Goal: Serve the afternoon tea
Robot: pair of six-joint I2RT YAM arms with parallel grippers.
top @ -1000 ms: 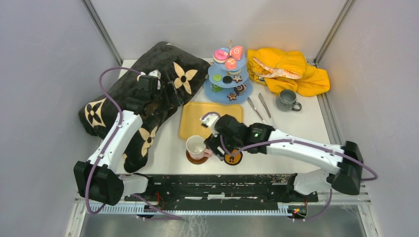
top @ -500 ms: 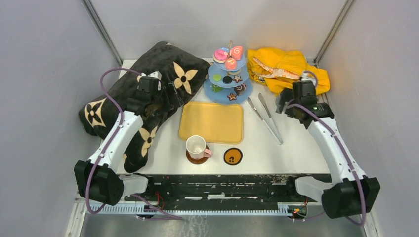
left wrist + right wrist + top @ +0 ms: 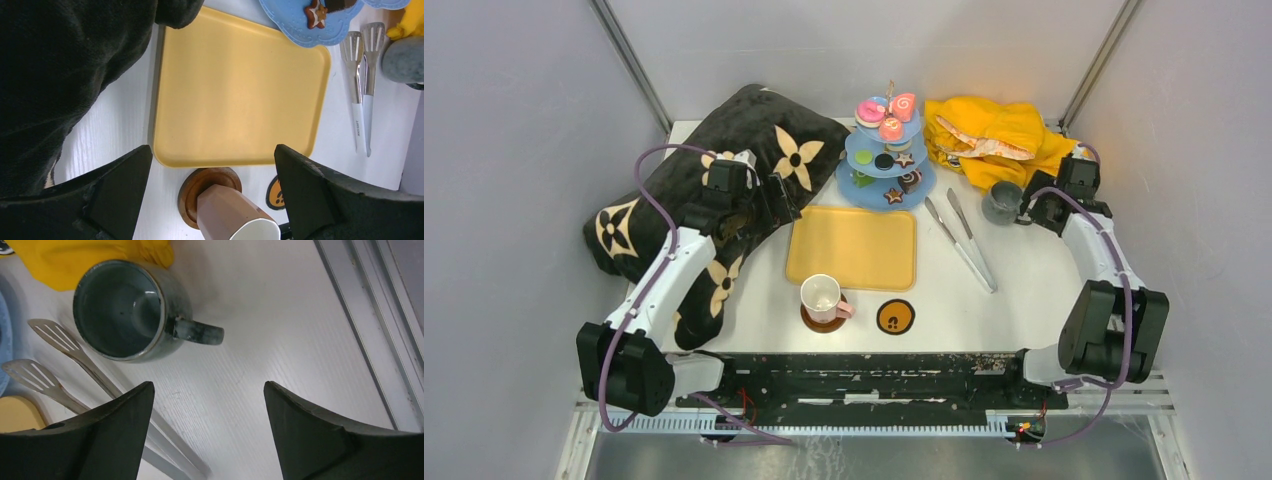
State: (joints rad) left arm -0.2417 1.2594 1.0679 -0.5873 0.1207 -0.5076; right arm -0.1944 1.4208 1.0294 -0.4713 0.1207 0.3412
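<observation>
The light-blue three-tier stand (image 3: 886, 155) with small sweets stands at the back centre. A pink cup (image 3: 822, 297) sits on a brown coaster (image 3: 824, 322) near the front edge, and an orange-and-black coaster (image 3: 895, 317) lies bare just right of it. At the back right is the grey mug (image 3: 1002, 203), upright and empty (image 3: 125, 310), its handle (image 3: 200, 332) pointing toward my right gripper (image 3: 1036, 207). That gripper (image 3: 208, 385) is open just beyond the handle, nothing between its fingers. My left gripper (image 3: 774, 198) is open (image 3: 212, 148) over the yellow tray's left side.
A flat yellow tray (image 3: 852, 247) lies mid-table, metal tongs (image 3: 962, 240) to its right. A crumpled yellow cloth (image 3: 1004, 140) lies behind the mug. A black flowered pillow (image 3: 714, 190) fills the left side under the left arm. A metal rail (image 3: 370, 325) marks the table's right edge.
My right arm swung from the orange-and-black coaster at the front to the back right, beside the grey mug's handle. The left arm barely shifted.
</observation>
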